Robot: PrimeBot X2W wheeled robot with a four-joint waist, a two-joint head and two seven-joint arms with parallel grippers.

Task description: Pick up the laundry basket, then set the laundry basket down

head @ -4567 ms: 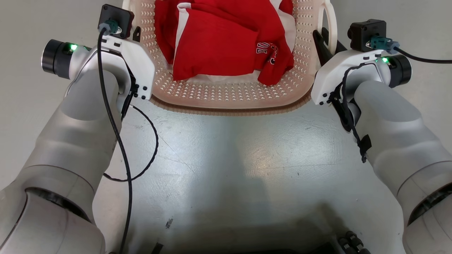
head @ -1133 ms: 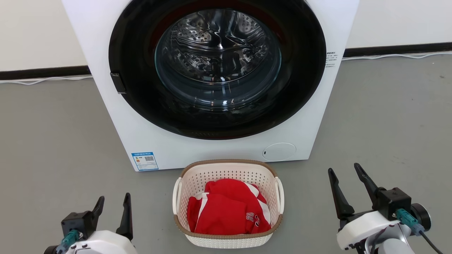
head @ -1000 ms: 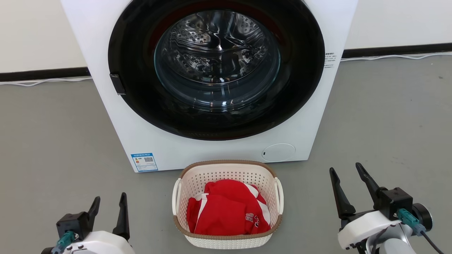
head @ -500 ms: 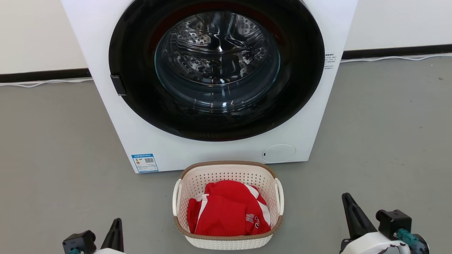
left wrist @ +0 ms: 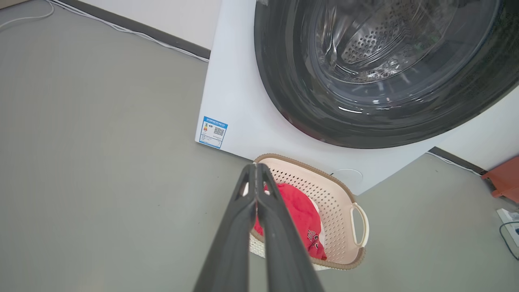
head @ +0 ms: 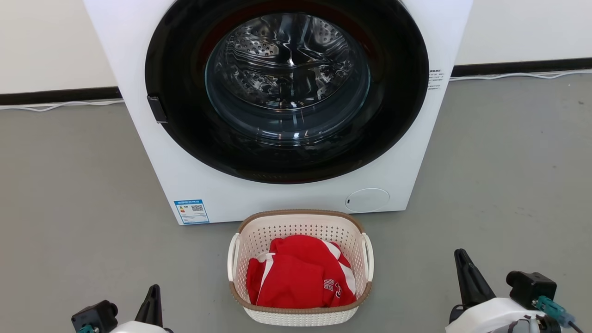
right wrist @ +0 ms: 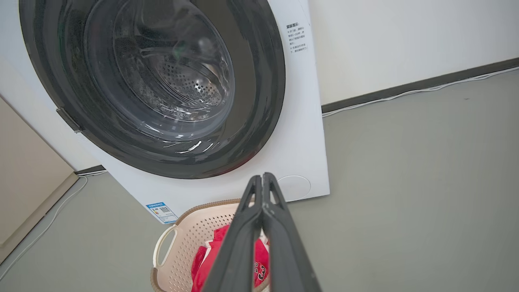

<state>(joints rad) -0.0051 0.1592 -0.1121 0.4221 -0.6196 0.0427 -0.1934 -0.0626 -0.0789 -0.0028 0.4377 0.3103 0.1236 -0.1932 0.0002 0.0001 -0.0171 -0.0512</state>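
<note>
The laundry basket [head: 299, 227], cream-white with a brown rim and white side handles, stands on the grey floor just in front of the washing machine. A red and white garment [head: 298, 274] lies inside it. My left gripper [head: 153, 295] sits at the lower left, well apart from the basket; in the left wrist view its fingers [left wrist: 256, 190] are pressed together with nothing held, and the basket [left wrist: 336, 211] lies beyond them. My right gripper [head: 460, 263] is at the lower right, also apart from the basket, its fingers [right wrist: 262, 190] shut and empty.
A white front-loading washing machine [head: 286, 92] with a dark round door [head: 286, 78] stands right behind the basket. A white wall with a dark skirting [head: 522, 64] and a white cable runs behind. Open grey floor [head: 508, 162] spreads on both sides.
Both grippers have let go of the basket, risen and drawn back to the sides and shut their fingers. The head camera has lifted from a close look at the basket to a wider view.
</note>
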